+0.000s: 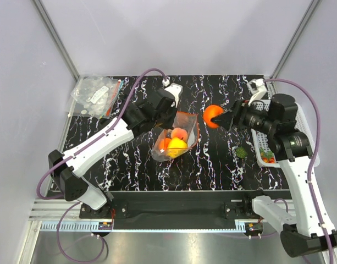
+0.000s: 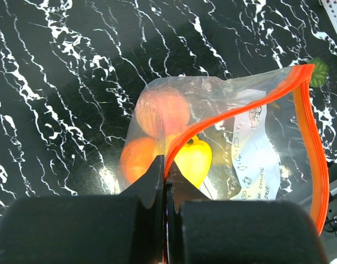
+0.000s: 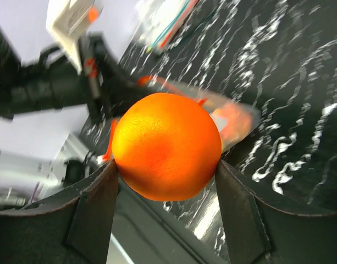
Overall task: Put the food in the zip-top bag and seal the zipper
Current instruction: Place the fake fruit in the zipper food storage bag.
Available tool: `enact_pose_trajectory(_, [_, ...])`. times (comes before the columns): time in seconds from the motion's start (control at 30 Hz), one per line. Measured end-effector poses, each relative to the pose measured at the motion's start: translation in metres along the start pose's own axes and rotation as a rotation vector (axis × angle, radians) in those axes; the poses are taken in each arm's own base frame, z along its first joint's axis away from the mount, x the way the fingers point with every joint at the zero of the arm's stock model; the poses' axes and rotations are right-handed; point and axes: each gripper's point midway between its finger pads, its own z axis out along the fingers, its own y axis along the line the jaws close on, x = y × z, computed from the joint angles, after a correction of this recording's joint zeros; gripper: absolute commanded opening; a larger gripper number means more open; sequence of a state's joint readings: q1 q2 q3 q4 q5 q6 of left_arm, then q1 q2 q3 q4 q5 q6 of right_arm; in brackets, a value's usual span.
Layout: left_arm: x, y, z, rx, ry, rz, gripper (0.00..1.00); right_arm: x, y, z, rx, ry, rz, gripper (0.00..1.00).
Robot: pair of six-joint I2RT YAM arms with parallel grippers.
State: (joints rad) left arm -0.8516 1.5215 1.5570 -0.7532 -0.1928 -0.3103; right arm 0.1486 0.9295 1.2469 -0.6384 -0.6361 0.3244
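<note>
**Orange Poised at Open Bag**

The right fingers (image 3: 108,184) clamp an orange fruit (image 3: 167,144) above the black marbled desk (image 1: 212,165), just beside the gaping mouth of the zip-top bag (image 2: 256,143). The left fingers (image 2: 157,181) are pinched shut on the bag's red-orange zipper (image 2: 223,118). Inside lie a peach-pink fruit (image 2: 163,110), a second orange (image 2: 138,157) and a yellow fruit (image 2: 193,159). The bag's white label (image 2: 253,165) carries dark print, too warped to read.

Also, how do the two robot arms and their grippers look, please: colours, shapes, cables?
Both arms have white shell links and black joints. A purple cable runs along the left arm, another along the right arm. The left gripper and right gripper have black tapered fingers; a small white camera box sits at each wrist.
</note>
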Motion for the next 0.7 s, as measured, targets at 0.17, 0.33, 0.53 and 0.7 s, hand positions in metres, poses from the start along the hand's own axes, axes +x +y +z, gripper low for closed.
enact_pose_trajectory(0.17, [-0.001, 0.004, 0.001, -0.006, 0.000, -0.008, 0.00, 0.032, 0.029, 0.022, -0.109, 0.137, -0.021, 0.59])
enact_pose_trajectory(0.33, [-0.001, 0.001, 0.002, 0.012, 0.003, -0.010, 0.00, 0.063, 0.057, 0.042, -0.167, 0.235, -0.068, 0.59])
enact_pose_trajectory(0.53, [-0.001, -0.002, 0.003, 0.039, 0.010, -0.014, 0.00, 0.079, 0.047, 0.074, -0.077, 0.272, -0.078, 0.61])
enact_pose_trajectory(0.7, [-0.001, -0.006, 0.003, 0.072, 0.017, -0.023, 0.00, 0.078, 0.032, 0.085, 0.003, 0.258, -0.075, 1.00])
